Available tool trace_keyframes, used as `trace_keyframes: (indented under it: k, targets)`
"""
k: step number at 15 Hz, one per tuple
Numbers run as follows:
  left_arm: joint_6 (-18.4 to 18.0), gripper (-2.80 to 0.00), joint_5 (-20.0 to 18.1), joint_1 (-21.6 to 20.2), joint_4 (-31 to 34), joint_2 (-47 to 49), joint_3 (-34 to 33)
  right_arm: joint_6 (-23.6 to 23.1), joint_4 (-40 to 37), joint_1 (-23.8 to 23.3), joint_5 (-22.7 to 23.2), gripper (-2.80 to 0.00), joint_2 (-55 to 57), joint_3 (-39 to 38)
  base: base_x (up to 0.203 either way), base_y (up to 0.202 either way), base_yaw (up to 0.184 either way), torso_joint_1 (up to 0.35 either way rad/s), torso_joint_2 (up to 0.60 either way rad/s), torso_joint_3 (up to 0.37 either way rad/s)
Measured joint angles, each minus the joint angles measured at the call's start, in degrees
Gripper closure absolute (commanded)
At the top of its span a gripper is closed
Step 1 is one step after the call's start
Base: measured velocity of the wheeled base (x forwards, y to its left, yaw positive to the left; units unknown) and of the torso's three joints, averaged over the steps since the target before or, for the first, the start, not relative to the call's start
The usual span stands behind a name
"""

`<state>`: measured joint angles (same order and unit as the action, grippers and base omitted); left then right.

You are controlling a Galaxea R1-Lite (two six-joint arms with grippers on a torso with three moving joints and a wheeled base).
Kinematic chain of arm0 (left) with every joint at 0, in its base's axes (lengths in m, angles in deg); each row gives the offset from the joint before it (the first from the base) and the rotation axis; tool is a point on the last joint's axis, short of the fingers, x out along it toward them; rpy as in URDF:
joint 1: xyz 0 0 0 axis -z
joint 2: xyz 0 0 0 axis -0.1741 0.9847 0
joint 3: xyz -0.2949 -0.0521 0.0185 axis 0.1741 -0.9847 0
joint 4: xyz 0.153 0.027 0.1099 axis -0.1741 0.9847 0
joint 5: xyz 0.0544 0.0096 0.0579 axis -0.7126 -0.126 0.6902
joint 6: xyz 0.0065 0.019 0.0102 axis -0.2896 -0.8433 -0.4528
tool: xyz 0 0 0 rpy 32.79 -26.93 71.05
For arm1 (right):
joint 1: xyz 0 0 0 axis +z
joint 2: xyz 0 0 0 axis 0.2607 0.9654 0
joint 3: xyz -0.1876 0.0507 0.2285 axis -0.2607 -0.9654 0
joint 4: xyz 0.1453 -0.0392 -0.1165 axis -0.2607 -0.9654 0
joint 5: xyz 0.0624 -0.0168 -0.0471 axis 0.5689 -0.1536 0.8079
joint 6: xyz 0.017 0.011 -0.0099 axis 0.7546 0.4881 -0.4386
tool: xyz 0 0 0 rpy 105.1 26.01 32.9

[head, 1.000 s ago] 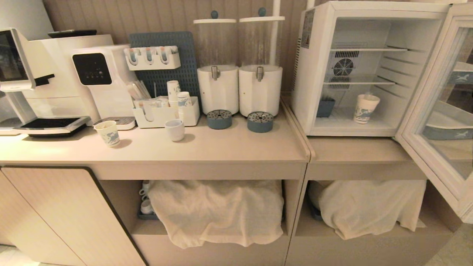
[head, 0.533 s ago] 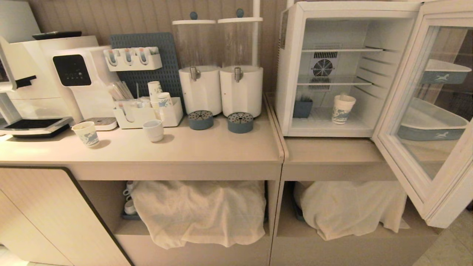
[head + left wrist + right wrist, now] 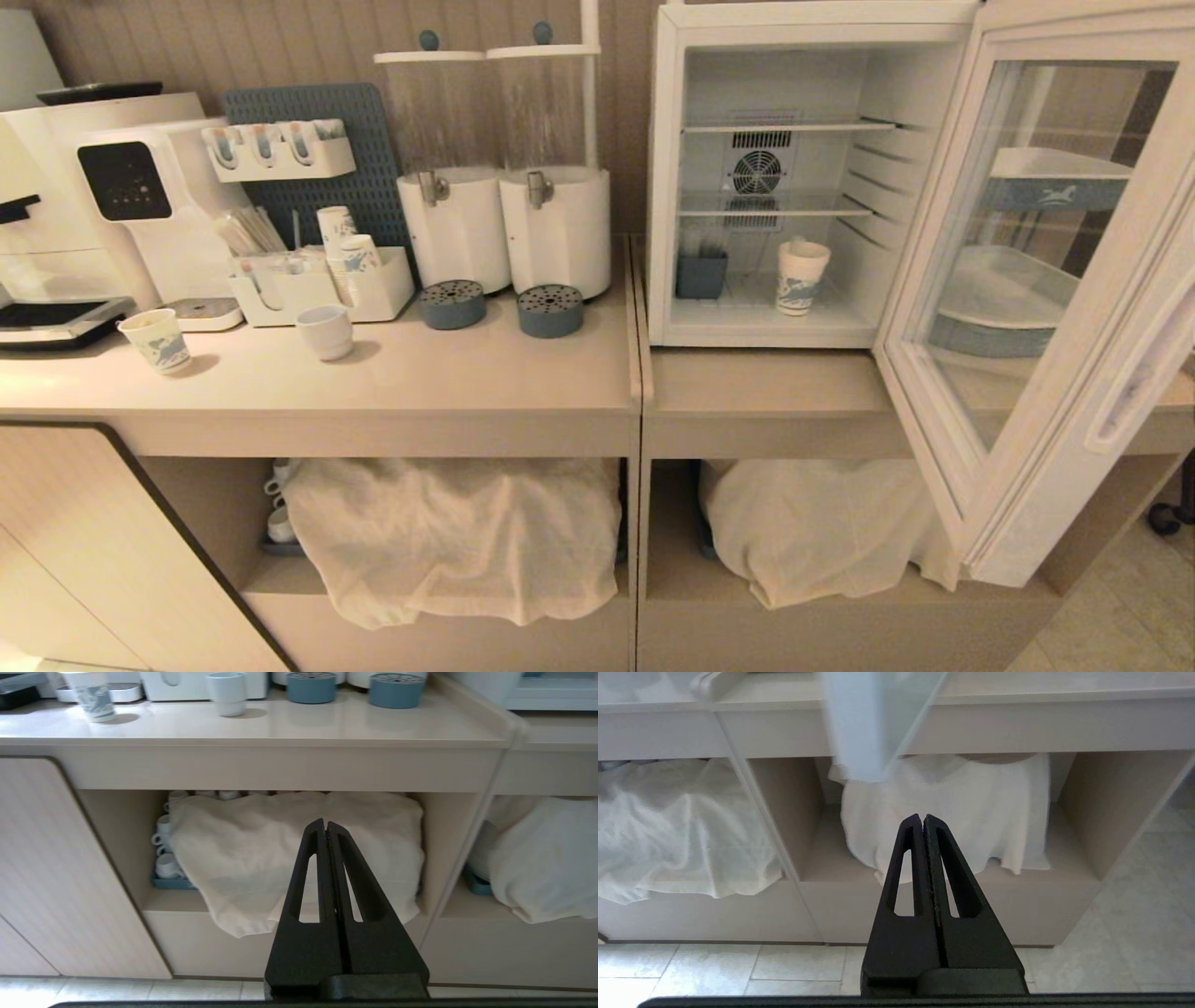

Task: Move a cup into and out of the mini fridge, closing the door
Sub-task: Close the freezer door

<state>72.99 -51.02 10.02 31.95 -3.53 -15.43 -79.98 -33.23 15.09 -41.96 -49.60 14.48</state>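
The white mini fridge [image 3: 665,187] stands on the right counter with its glass-windowed door [image 3: 1102,373] swung wide open to the right. A tall white paper cup [image 3: 801,275] with blue print stands upright on the fridge floor, under the wire shelves. Neither arm shows in the head view. My left gripper [image 3: 325,823] is shut and empty, held low before the cloth-covered shelf under the left counter. My right gripper [image 3: 923,817] is also shut and empty, low before the shelf under the fridge, below the door's bottom corner [image 3: 859,728].
A short paper cup [image 3: 159,341] and a white mug [image 3: 324,331] sit on the left counter. Two drink dispensers [image 3: 504,229] and a cup organiser [image 3: 317,289] stand behind them. A small blue container [image 3: 700,275] is inside the fridge. The open door overhangs the counter's front edge.
The whole head view has slid left, so the camera has moved right and the fridge is now nearer the middle. Nothing on the counter or in the fridge has moved.
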Motion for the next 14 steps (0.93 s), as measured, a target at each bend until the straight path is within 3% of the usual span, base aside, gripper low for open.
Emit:
trace_keyframes:
  k: [9,14]
  targets:
    - [0.2,0.00,0.0,0.0,0.0,0.0,0.0,0.3,0.2,0.0,0.0,0.00,0.0,0.0,0.000,-0.189,0.001,0.001,0.00,0.002]
    - [0.3,0.00,0.0,0.0,0.0,0.0,0.0,0.0,0.3,0.0,0.0,0.00,0.0,0.0,0.000,-0.022,0.000,0.000,0.00,0.000]
